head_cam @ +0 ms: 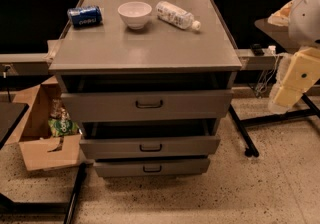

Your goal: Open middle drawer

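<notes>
A grey metal cabinet [145, 48] has three drawers stacked in its front. The middle drawer [150, 146] has a medium-height grey front with a small dark bar handle [150, 147] at its centre. A dark gap shows above its front panel, and I cannot tell how far out it stands. The top drawer [147, 104] has the tallest front and the bottom drawer [151, 168] the slimmest. My gripper [294, 82], cream-coloured under the white arm, hangs at the right edge of the view. It is well right of the cabinet, higher than the top drawer, and touches nothing.
On the cabinet top lie a blue can [85, 16], a white bowl [134, 14] and a plastic bottle on its side [176, 15]. An open cardboard box [45, 138] stands on the floor at the left. Black table legs [245, 133] stand at the right.
</notes>
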`<state>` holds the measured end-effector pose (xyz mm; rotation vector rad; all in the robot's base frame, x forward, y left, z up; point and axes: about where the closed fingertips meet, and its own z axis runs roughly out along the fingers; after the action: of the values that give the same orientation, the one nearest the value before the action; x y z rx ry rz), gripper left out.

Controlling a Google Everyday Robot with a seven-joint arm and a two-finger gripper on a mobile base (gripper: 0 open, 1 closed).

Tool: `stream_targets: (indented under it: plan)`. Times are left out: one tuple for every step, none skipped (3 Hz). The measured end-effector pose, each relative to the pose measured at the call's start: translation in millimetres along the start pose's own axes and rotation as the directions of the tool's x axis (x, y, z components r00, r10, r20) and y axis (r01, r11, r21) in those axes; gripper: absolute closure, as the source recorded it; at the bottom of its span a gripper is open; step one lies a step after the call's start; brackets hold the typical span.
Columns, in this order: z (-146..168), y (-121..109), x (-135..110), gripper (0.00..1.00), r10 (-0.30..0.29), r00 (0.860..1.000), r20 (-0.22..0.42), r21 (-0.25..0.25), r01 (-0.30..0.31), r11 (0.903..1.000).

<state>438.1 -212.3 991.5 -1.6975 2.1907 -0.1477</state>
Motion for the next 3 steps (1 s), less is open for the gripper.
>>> stream_targets:
  plan:
    - [0.0, 0.0, 0.0, 0.00, 0.000, 1.000, 0.000, 0.000, 0.000, 1.0000]
    - [47.3, 13.2, 17.0, 0.00, -0.036, 0.999, -0.018, -0.057, 0.035, 0.9977]
    - [118.5, 39.7, 33.8, 0.00, -0.093, 0.995, -0.044, -0.120, 0.088, 0.9889]
